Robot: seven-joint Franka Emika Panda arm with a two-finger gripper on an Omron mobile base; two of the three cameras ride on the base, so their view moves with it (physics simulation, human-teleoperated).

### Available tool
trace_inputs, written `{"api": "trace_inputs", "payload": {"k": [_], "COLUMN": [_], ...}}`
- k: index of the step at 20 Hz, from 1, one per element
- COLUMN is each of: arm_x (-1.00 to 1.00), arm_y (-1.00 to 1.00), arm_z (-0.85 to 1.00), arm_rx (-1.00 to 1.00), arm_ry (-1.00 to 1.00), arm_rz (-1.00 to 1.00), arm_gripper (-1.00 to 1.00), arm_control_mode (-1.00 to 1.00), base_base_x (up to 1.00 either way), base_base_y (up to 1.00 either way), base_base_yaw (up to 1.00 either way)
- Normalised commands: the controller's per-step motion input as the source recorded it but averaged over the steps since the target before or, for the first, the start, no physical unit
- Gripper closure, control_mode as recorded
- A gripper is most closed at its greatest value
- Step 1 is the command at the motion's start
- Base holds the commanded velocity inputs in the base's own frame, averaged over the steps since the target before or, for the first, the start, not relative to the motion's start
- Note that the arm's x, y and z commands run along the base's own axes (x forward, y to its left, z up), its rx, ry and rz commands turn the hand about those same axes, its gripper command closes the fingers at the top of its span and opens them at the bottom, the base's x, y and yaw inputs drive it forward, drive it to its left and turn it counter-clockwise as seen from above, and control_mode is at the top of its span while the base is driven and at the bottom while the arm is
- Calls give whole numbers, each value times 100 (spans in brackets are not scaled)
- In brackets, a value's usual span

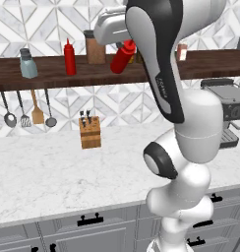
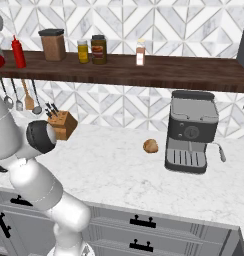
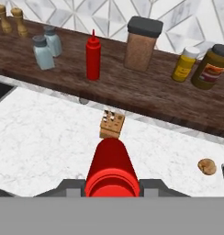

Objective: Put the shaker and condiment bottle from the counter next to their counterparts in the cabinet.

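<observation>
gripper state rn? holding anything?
Gripper: jaws closed on the red condiment bottle, carried tilted at shelf height in front of the cabinet.

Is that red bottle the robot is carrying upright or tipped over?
Tipped. In the left base view the red squeeze bottle leans diagonally in the gripper, unlike the upright matching bottle on the shelf.
</observation>
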Motion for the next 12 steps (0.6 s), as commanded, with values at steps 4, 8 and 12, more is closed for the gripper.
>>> {"api": "trace_inputs", "payload": {"k": [4,8,12], "arm_x": [4,29,40], "arm_y": [-7,-14,-10], "arm_z": [-5,-19,-25], "arm_rx": [0,0,0], "arm_ry": [-1,-5,-6], "arm_rz": [0,0,0], "arm_gripper": [100,100,100], "arm_control_mode": [-100,-100,-100], "base_base_x": [0,0,0], "base_base_y": [0,0,0], "base_base_yaw": [0,0,0]}}
